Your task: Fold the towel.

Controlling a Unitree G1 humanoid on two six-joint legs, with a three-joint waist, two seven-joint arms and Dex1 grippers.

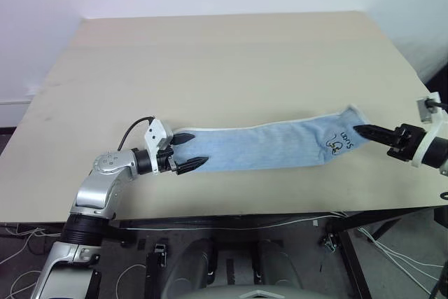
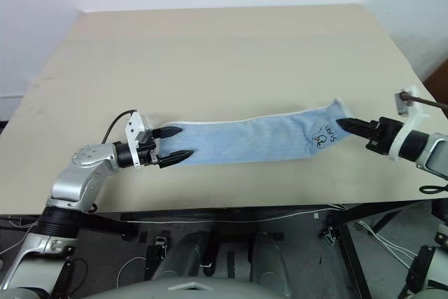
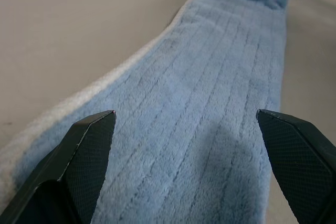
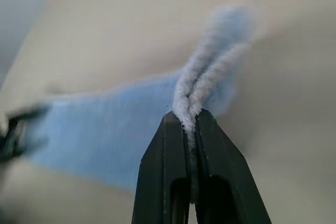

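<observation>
Towel stretched long across the tabletop, one end pinched and up, the other waiting.

The towel point(image 1: 273, 146), already a narrow blue strip, lies along the near side of the tabletop point(image 1: 210, 54). Its logo end lifts off the surface because the right end effector point(image 1: 362, 131) is clamped tight on the white-edged corner, ready, I'd say, to carry it over. The left end effector point(image 1: 190, 150) sits spread wide, straddling the opposite end without gripping, likely to pin or take that edge.

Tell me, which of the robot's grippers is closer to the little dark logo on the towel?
Right. The right gripper is shut on the towel end beside the logo; the left gripper is open at the opposite end.
</observation>
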